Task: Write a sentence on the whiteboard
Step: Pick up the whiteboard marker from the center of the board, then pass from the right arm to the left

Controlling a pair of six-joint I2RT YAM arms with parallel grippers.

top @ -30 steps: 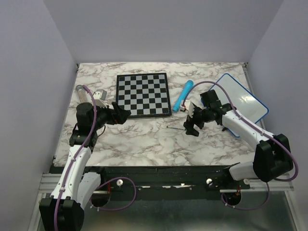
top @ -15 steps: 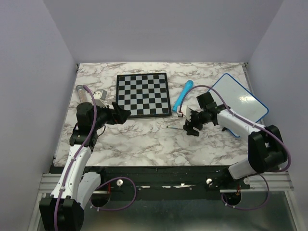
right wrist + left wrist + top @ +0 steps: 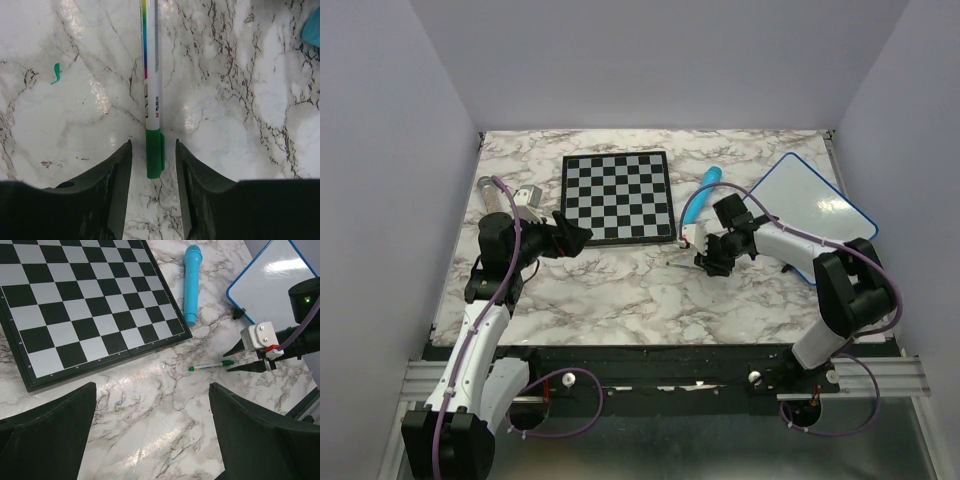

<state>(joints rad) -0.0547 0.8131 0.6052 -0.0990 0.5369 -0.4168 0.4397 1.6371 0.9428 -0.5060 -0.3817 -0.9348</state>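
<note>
Green-capped white plastic pen [image 3: 151, 90] sits between our right gripper's [image 3: 152, 150] open jaws, so we are closing them on it.

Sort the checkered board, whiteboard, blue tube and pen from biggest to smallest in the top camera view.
Checkered board and whiteboard: about equal, right arm hides part.
Then blue tube.
Smallest: pen.

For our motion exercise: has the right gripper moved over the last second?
Yes. The right gripper has moved down toward the table top.
</note>
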